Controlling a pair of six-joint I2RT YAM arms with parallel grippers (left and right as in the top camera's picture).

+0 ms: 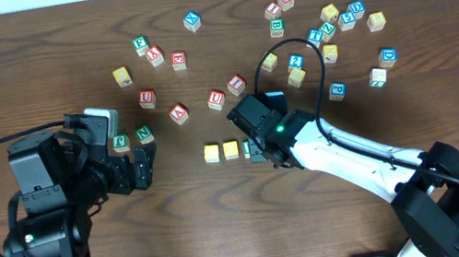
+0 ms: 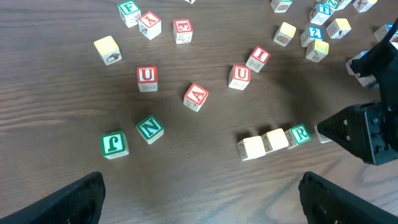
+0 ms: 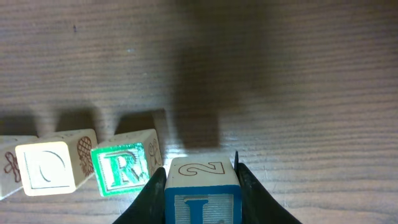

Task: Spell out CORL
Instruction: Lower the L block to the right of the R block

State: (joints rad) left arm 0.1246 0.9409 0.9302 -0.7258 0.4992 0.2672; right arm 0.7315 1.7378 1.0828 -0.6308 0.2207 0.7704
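Note:
Three blocks stand in a row on the table: a yellow block [image 1: 211,153], a yellow O block [image 1: 231,150] and a green R block [image 3: 124,169], which also shows in the left wrist view [image 2: 299,134]. My right gripper [image 3: 200,179] is shut on a blue L block [image 3: 203,202] and holds it just right of the R block, close to the table. In the overhead view the right gripper [image 1: 258,150] hides the L block and most of the R block. My left gripper [image 2: 202,208] is open and empty, left of the row [image 1: 144,166].
Many loose letter blocks lie across the far half of the table: a green N [image 1: 144,133], a green J [image 2: 114,144], a red A [image 2: 195,96], red U blocks [image 1: 216,100], and a blue and yellow cluster at the back right [image 1: 333,22].

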